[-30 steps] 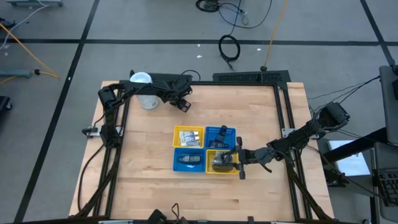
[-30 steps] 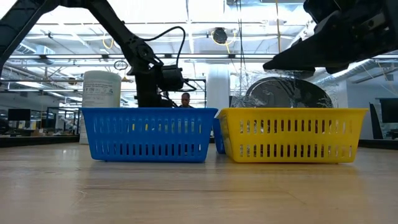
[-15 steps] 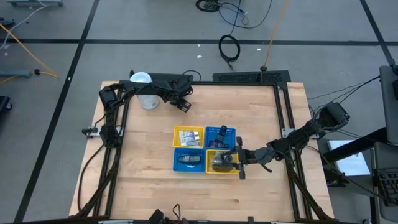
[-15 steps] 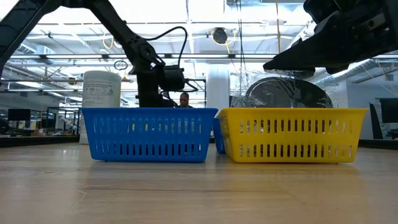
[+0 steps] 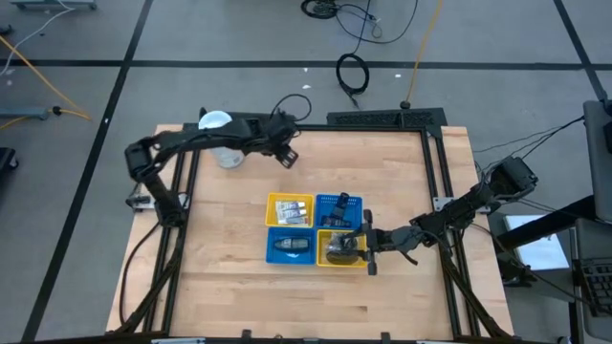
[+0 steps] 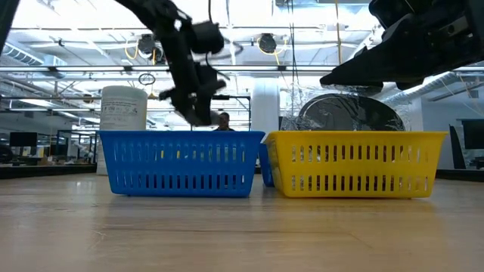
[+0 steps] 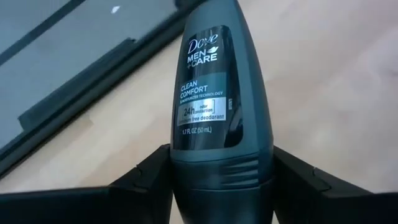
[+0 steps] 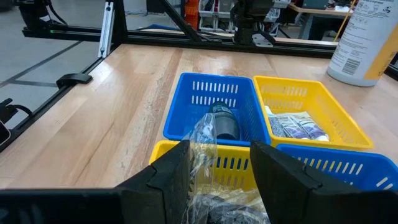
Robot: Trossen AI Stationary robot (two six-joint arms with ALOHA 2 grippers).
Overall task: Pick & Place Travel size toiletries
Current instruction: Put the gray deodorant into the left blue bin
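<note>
My left gripper (image 5: 285, 153) is up over the table's far left part, near the white canister (image 5: 220, 145), shut on a dark grey roll-on bottle (image 7: 211, 93) with a "Dove Men+Care" label. My right gripper (image 5: 363, 244) hangs over the near yellow basket (image 5: 342, 249), its fingers on either side of a clear-wrapped pack of dark discs (image 6: 348, 113) that stands up out of that basket. Another dark bottle (image 8: 222, 121) lies in the far blue basket (image 5: 339, 204). Pale sachets (image 8: 292, 124) lie in the far yellow basket (image 5: 290, 210). My left gripper pinches the bottle at its wide end (image 7: 221, 171) between the two fingers, one on each side. The narrow end points away from the wrist, and the bottle is lifted clear of the table. My right gripper has the crinkled clear wrap (image 8: 205, 140) between its fingers, coming from above and from the table's right. The pack's lower part sits in the near yellow basket.
Four small baskets stand in a square at the table's middle; the near blue one (image 5: 290, 246) holds a dark item. The canister stands at the far left corner. Bare wood lies around the baskets. A black frame (image 5: 387, 118) runs along the far edge.
My left gripper has risen with the bottle and shifted slightly toward the far edge, its wrist tipping, and the arm's elbow has swung out to the left. The right arm and the wrapped pack have kept still.
</note>
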